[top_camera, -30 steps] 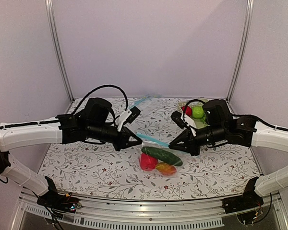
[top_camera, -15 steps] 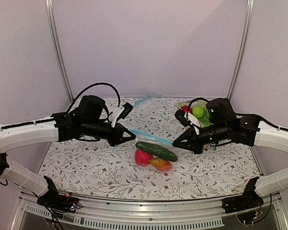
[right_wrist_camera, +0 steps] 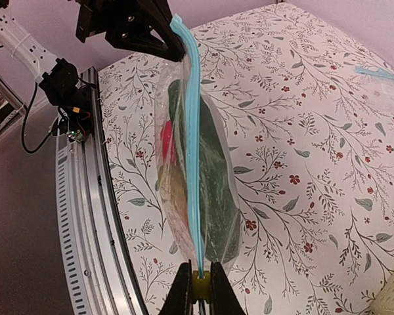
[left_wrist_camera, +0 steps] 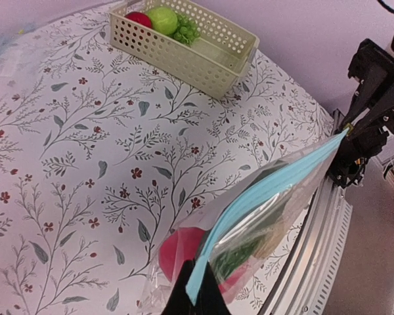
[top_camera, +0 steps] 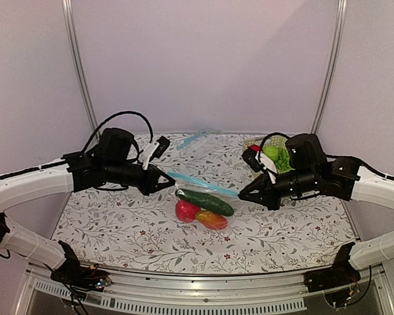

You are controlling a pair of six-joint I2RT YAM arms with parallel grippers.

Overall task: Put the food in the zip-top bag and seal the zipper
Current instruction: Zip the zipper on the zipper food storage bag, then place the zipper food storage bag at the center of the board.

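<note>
The zip-top bag [top_camera: 198,211] hangs between my two grippers with the food inside: a dark green cucumber [top_camera: 205,202], a round red fruit [top_camera: 183,210] and an orange-red oval piece [top_camera: 212,220]. Its light blue zipper [top_camera: 203,184] is stretched taut from one gripper to the other. My left gripper [top_camera: 169,185] is shut on the left end of the zipper [left_wrist_camera: 269,187], with the red fruit [left_wrist_camera: 174,252] just below it. My right gripper [right_wrist_camera: 200,283] is shut on a small yellow slider at the other end of the zipper [right_wrist_camera: 192,131], beside the cucumber [right_wrist_camera: 213,170].
A cream basket [left_wrist_camera: 184,56] at the back right holds a bright green apple [left_wrist_camera: 163,18], a red ball [left_wrist_camera: 138,18] and green grapes [left_wrist_camera: 186,29]. Another clear bag with a blue strip [top_camera: 194,138] lies at the back. The metal rail [right_wrist_camera: 92,216] runs along the near edge.
Both grippers have moved apart, the left one drawing back to the left, so the zipper is pulled longer. The bag with the food has shifted left and away from the near edge.
</note>
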